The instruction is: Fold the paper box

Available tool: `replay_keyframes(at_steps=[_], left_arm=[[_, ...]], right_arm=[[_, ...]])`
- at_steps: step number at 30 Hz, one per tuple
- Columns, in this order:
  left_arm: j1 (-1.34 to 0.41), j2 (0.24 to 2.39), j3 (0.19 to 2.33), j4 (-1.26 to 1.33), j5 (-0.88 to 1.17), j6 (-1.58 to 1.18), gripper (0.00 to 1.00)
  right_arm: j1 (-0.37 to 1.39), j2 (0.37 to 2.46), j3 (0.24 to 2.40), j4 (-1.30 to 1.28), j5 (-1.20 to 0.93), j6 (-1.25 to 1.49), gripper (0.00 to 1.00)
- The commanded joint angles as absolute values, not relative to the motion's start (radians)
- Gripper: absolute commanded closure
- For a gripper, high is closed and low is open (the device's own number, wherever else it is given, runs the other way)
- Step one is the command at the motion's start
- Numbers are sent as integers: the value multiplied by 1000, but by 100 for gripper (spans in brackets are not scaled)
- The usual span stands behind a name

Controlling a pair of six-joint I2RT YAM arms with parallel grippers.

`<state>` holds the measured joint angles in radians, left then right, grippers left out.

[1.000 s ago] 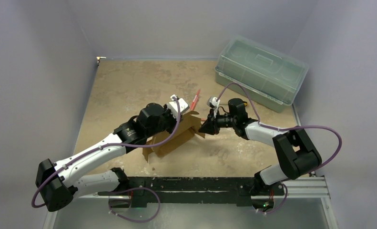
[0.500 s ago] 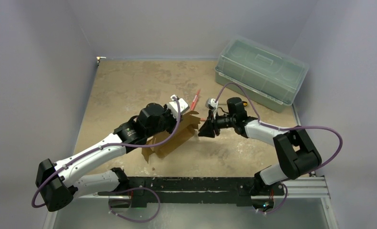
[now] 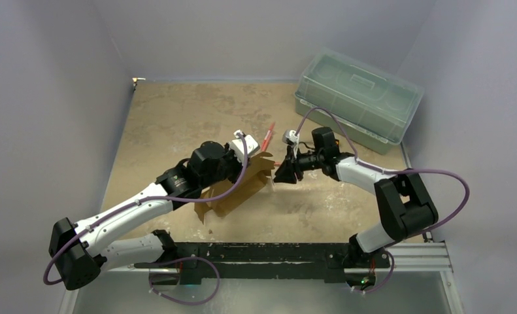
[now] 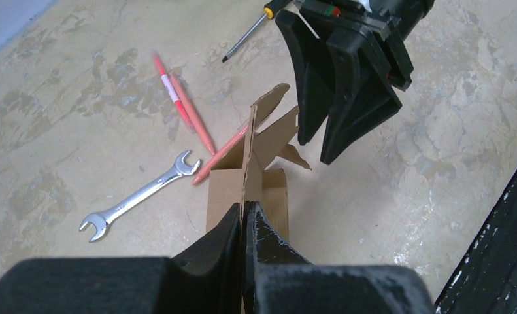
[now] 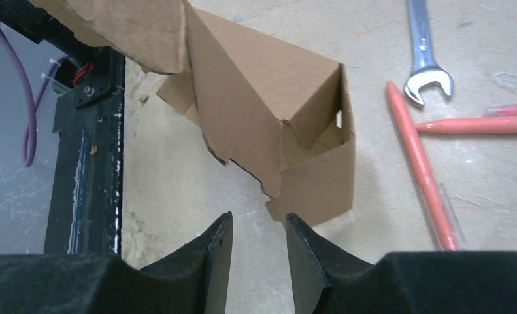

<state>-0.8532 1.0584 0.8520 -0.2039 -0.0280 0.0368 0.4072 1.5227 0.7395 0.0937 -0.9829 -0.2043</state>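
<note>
The left claw (image 4: pixel 244 208) pinched an upright flap of the paper box (image 5: pixel 262 111); the right claw (image 5: pixel 259 221) stood partly spread, empty, just beside it.

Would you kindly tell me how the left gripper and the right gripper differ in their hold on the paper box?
The left gripper is shut, pinching an upright panel of the paper box; the right gripper is open with nothing between its fingers. The left gripper comes at the box from one end, while the right gripper faces the flaps at the opposite end. Both have black fingers and point toward the box.
</note>
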Motion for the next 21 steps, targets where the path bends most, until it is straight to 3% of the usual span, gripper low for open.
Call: replay_keyframes(at_steps=[1,6,14,21], left_arm=[[-854,1052,852,-214,-15,33,100],[-853,1051,852,-215,-12,34,100],[-853,1055,846,-208,-8,38,100],[-854,1061,851,-204,-5,37,100]], right_arm=[[364,1519,809,-18,-1046,-308,62],[329,1517,836,-47,-1064,-298,63],[327,1493,819,194,-712,-90,65],[374,1619,913,171,-671,-79,68]])
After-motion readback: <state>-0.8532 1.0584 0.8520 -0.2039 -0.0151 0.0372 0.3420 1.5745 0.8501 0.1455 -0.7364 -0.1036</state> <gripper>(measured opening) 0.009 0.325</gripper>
